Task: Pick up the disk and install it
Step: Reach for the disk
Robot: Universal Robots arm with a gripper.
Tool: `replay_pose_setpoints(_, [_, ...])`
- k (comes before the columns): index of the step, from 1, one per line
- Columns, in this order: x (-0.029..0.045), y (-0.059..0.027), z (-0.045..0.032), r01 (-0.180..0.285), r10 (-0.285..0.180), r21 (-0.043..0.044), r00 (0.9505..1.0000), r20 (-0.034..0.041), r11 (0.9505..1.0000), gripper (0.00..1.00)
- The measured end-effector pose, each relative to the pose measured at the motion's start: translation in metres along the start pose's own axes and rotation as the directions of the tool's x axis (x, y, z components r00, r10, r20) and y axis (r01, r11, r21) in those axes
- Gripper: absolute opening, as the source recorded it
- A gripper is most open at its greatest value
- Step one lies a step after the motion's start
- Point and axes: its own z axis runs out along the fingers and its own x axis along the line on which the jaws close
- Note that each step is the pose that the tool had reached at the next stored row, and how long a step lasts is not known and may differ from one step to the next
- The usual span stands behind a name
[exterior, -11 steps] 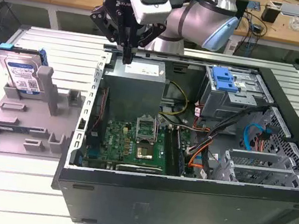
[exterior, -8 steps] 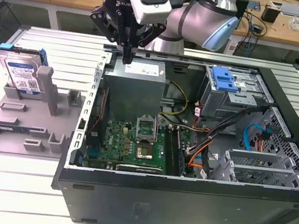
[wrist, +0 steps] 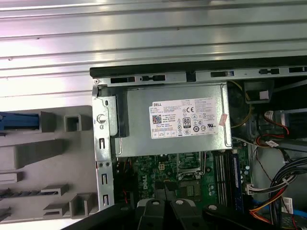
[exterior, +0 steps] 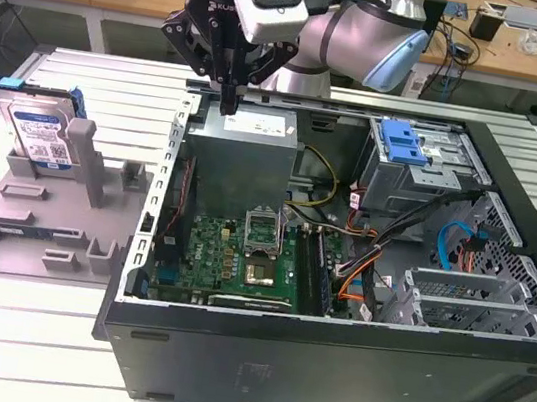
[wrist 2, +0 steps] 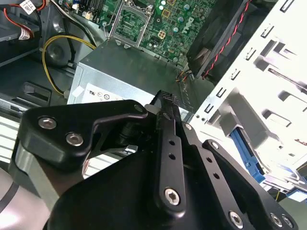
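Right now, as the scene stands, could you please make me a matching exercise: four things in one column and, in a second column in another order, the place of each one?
Things:
1. the disk
2. the gripper
3. the blue bracket
4. the motherboard

Places:
A. on top of the metal drive cage
B. standing in the grey fixture, outside the case
C. inside the open case, beside the power supply
D. above the power supply's edge, shut, holding nothing

Pairs: 1-B, 2-D, 3-A, 4-C.
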Motion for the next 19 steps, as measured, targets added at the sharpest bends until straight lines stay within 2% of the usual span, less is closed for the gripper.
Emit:
replay_pose_setpoints(4, [0.0011,0.0002,0.0002,0.0,0.0,0.0,1.0,-0.0006,1.0,0.11])
replay_pose_setpoints(6, [0.0079,0.0024,0.0005,0.0,0.0,-0.0001,1.0,-0.0005,1.0,0.11])
replay_pose_setpoints(7, [0.0139,0.005,0.0006,0.0,0.0,0.0001,1.0,-0.0007,1.0,0.11])
replay_pose_setpoints(9, [0.0193,0.0083,0.0008,0.0,0.0,0.0002,1.0,-0.0013,1.0,0.11])
replay_pose_setpoints(12, [0.0321,0.0205,0.0021,0.0,0.0,0.0002,1.0,-0.0036,1.0,0.11])
replay_pose_setpoints(15, [0.0403,0.0278,0.0026,0.0,0.0,0.0005,1.0,-0.0046,1.0,0.11])
replay_pose_setpoints(19, [0.0572,0.0383,0.0037,0.0,0.0,0.0004,1.0,-0.0052,1.0,0.11])
